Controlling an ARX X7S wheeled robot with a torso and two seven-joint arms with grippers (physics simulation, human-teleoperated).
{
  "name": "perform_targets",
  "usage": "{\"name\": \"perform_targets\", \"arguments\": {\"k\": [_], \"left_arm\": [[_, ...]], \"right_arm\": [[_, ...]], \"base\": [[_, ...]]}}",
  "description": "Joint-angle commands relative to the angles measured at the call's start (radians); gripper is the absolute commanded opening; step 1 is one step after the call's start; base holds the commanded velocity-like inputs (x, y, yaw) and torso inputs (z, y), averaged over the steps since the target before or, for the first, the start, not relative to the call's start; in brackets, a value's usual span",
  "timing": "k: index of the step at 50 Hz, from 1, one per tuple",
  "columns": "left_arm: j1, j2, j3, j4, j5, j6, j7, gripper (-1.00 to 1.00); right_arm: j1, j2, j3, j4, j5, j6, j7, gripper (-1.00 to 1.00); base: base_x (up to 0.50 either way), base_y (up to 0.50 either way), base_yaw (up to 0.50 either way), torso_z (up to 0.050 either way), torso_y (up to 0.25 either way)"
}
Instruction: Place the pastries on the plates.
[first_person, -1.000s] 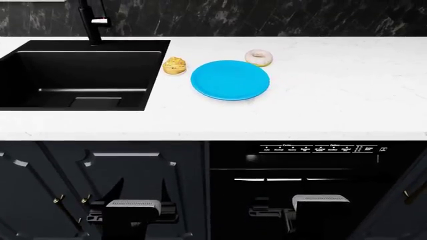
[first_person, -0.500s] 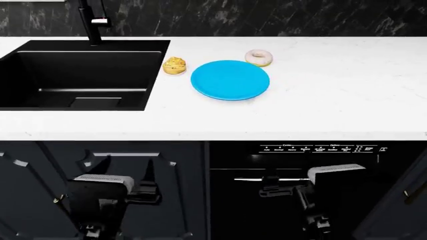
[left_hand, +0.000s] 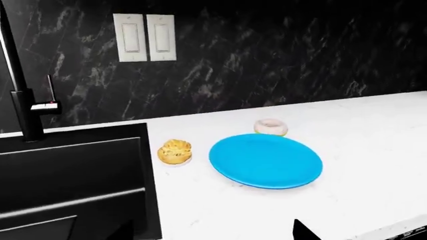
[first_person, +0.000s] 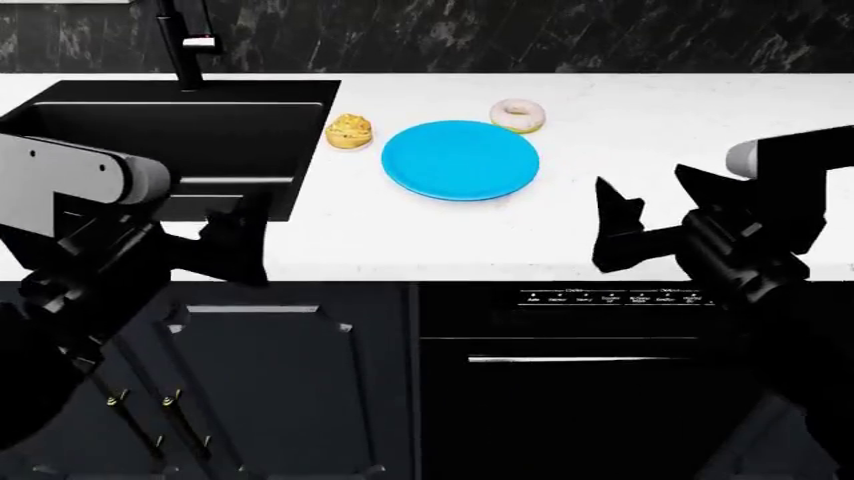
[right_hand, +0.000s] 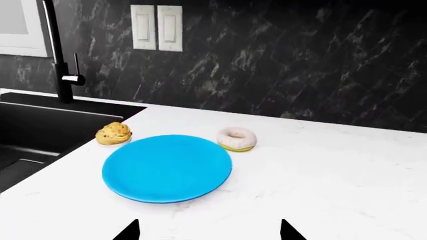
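A bright blue plate (first_person: 461, 160) is seen lying flat on the white tabletop (first_person: 694, 130); nothing lies on it. The golden-yellow bun (first_person: 348, 131) is placed just beside the plate, between it and the black sink (first_person: 147, 150); the pale ring doughnut (first_person: 518, 115) is set at the plate's far edge, toward the dark marbled wall, close to the rim though contact cannot be judged. A black faucet (first_person: 187, 40) is seen behind the sink. The left gripper (first_person: 220, 240) is held at the tabletop's near edge in front of the sink, its fingers spread and empty; the right gripper (first_person: 654, 215) is raised over the near edge to the right of the plate, fingers likewise parted, nothing held. Both are well apart from the pastries.
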Motion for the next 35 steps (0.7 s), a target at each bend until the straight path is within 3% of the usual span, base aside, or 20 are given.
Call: {"name": "perform_targets", "arguments": {"k": [1, 9, 25, 35], "left_arm": [[-0.134, -0.034, 0.004, -0.025, -0.126, -0.138, -0.082, 1.0], [-0.125, -0.034, 0.038, -0.041, -0.073, -0.123, -0.074, 1.0], [-0.101, -0.052, 0.065, -0.041, -0.033, -0.096, -0.039, 1.0], [-0.106, -0.056, 0.058, -0.042, -0.048, -0.101, -0.051, 1.0]], "right_arm": [[0.08, 0.06, -0.033, 0.01, 0.024, 0.103, 0.011, 1.0], [0.07, 0.065, -0.042, 0.004, 0.001, 0.075, 0.019, 1.0], [0.093, 0.055, -0.079, 0.028, -0.011, 0.063, 0.013, 1.0], [0.096, 0.058, -0.08, 0.024, 0.002, 0.084, 0.019, 1.0]], "base": [[0.0, 0.0, 0.0, 0.0, 0.0], [0.21, 0.0, 0.0, 0.0, 0.0], [0.47, -0.02, 0.0, 0.0, 0.0], [0.45, -0.25, 0.0, 0.0, 0.0]]}}
